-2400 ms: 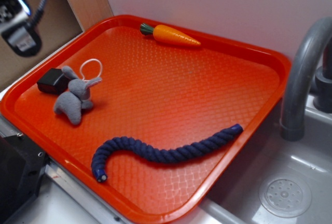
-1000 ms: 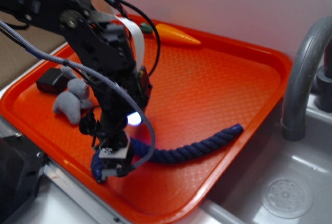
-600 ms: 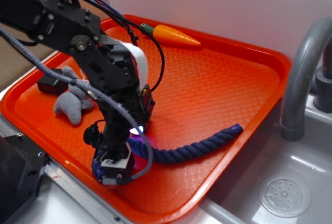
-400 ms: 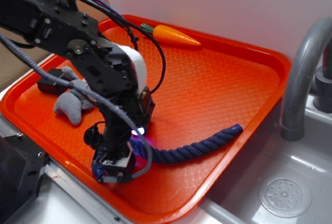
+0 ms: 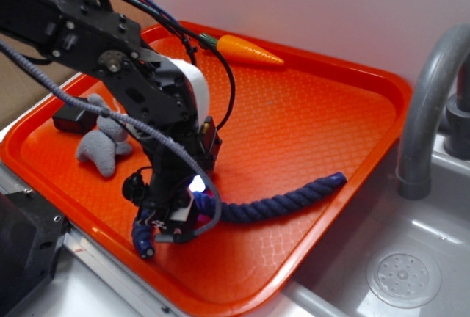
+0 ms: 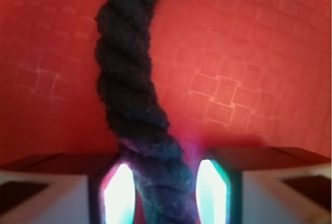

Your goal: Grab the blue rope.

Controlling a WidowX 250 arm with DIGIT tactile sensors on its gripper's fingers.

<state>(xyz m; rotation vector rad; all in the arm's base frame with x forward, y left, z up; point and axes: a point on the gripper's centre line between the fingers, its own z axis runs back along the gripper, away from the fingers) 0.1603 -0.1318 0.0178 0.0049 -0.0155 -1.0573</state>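
Gripper point(image 5: 170, 223) is clamping the rope point(image 5: 279, 203) near its left end; we are seeing the rope point(image 6: 132, 105) running between both fingers point(image 6: 118, 195) over the tray point(image 5: 308, 111).

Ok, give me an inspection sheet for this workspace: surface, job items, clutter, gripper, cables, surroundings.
Surface: orange textured plastic tray, beside a grey sink.
Job's things: thick navy-blue twisted rope lies curved along the tray's front; in the wrist view it runs between the two fingers.
Clutter: orange toy carrot with green top at the back rim; grey plush animal and small black block at the left.
Gripper: black gripper sits low over the rope near its left end, fingers close on either side; a firm grip cannot be confirmed.
Cables: black and braided grey cables loop along the arm.
Surroundings: grey curved faucet, round sink drain, white wall behind.
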